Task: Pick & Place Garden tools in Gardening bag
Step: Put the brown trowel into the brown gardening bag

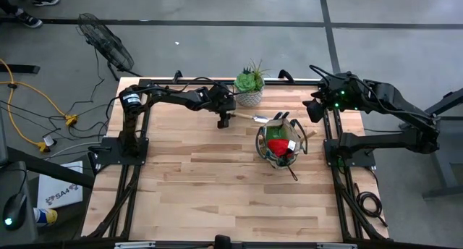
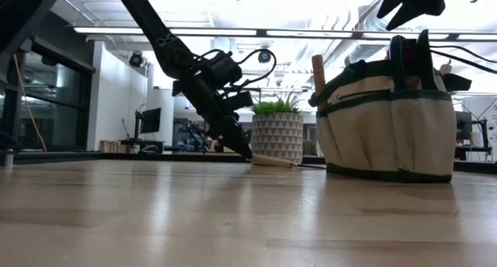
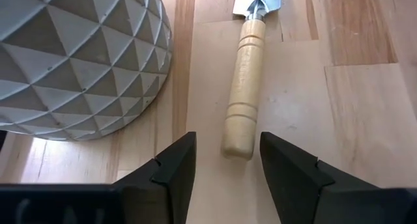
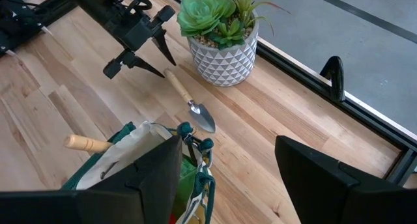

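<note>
A wooden-handled trowel (image 3: 244,87) lies flat on the table beside the white patterned pot (image 3: 78,61), blade toward the gardening bag (image 1: 278,142). My left gripper (image 3: 226,144) is open, slanting down. Its fingertips stand on either side of the handle's free end (image 3: 238,146), with a gap on each side. The khaki bag (image 2: 388,119) stands upright and holds a red piece (image 1: 277,146) and a wooden-handled tool (image 4: 88,143). My right gripper (image 4: 228,162) hangs open, high above the bag at the table's far right.
The succulent in its pot (image 1: 249,88) stands at the table's far edge, close to my left gripper (image 1: 223,121). Bare wooden tabletop (image 1: 217,191) spreads across the near half. The arms' dark frames (image 1: 119,155) run along both sides.
</note>
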Controlling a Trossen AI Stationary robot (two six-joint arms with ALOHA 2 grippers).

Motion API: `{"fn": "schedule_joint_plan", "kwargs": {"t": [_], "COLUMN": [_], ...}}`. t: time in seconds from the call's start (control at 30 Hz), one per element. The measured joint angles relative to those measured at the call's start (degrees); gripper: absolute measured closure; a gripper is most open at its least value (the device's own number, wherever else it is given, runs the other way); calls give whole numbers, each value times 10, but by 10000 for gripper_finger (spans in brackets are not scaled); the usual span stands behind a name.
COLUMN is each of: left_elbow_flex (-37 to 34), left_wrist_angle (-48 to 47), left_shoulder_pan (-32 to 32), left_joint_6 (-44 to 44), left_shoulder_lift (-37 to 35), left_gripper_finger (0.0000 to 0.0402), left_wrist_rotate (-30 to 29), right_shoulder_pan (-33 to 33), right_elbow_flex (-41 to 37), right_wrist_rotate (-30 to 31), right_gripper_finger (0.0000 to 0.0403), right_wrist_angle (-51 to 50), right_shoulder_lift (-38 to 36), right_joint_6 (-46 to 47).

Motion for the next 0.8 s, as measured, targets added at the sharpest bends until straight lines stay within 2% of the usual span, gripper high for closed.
{"fn": "schedule_joint_plan", "kwargs": {"t": [0.53, 0.8], "left_elbow_flex": [1, 53], "left_wrist_angle": [-7, -49], "left_shoulder_pan": [0, 0], "left_joint_6": [2, 7], "left_shoulder_lift": [0, 12], "left_gripper_finger": [238, 238], "left_wrist_rotate": [26, 44], "right_shoulder_pan": [0, 0], "right_elbow_flex": [0, 0], "right_wrist_rotate": [0, 0], "right_gripper_finger": [165, 165], "right_wrist_angle": [0, 0], "right_shoulder_lift": [0, 0], "right_joint_6": [0, 0]}}
